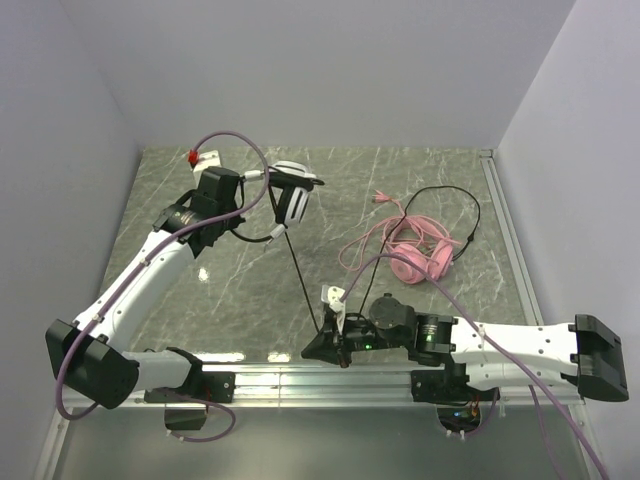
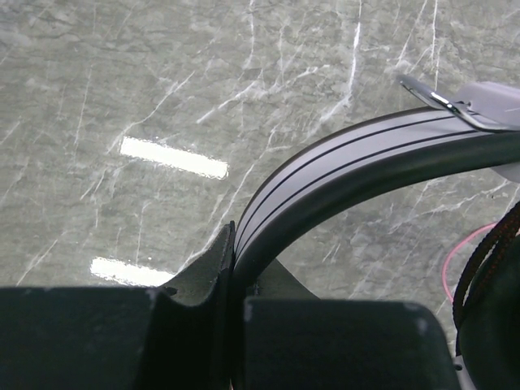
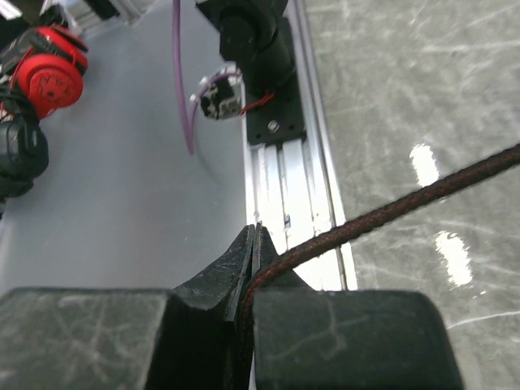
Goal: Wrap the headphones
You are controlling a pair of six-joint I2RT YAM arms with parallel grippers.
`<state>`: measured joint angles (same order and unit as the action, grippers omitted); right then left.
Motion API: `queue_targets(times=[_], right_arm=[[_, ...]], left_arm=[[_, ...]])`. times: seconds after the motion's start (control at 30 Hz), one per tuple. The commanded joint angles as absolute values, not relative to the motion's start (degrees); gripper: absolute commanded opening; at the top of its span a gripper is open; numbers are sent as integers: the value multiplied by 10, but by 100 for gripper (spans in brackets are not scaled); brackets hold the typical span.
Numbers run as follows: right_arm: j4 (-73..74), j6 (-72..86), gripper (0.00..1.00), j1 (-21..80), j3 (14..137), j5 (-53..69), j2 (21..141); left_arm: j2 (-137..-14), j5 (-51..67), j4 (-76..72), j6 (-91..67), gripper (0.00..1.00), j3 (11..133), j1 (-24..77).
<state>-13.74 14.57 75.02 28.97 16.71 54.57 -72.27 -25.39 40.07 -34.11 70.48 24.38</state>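
My left gripper [image 1: 258,177] is shut on the headband of the black-and-white headphones [image 1: 292,195] and holds them up over the far left of the table. In the left wrist view the striped grey headband [image 2: 349,154] is pinched between the jaws of the left gripper [image 2: 236,244]. The headset's black cable [image 1: 300,280] runs taut down to my right gripper [image 1: 322,345] near the front edge. There the right gripper [image 3: 258,244] is shut on the braided cable [image 3: 390,213]. The pink headphones [image 1: 420,258] lie on the table at the right, their pink cable [image 1: 365,240] loose beside them.
A black loop of cable [image 1: 445,190] arcs behind the pink headset. An aluminium rail [image 1: 300,378] runs along the near edge and another rail [image 1: 505,230] down the right side. White walls close in the table. A small red part [image 3: 49,77] sits on my left arm's wrist.
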Motion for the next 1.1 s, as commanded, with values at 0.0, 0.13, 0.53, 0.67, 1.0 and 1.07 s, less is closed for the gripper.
queue_targets(times=[0.0, 0.13, 0.53, 0.67, 1.0, 1.07], right_arm=[[-140, 153, 0, 771, 308, 229, 549], [-146, 167, 0, 796, 294, 215, 548], [59, 120, 0, 818, 444, 67, 510], [153, 103, 0, 812, 518, -28, 519], [212, 67, 0, 655, 661, 28, 533], [221, 64, 0, 616, 676, 43, 539]], left_arm=[[-710, -325, 307, -376, 0, 715, 227], [-688, -350, 295, -379, 1, 701, 223], [-685, -311, 203, -233, 0, 640, 234], [-700, -328, 204, -168, 0, 638, 270], [-685, -334, 164, -72, 0, 585, 347], [-675, -338, 139, -54, 0, 570, 368]])
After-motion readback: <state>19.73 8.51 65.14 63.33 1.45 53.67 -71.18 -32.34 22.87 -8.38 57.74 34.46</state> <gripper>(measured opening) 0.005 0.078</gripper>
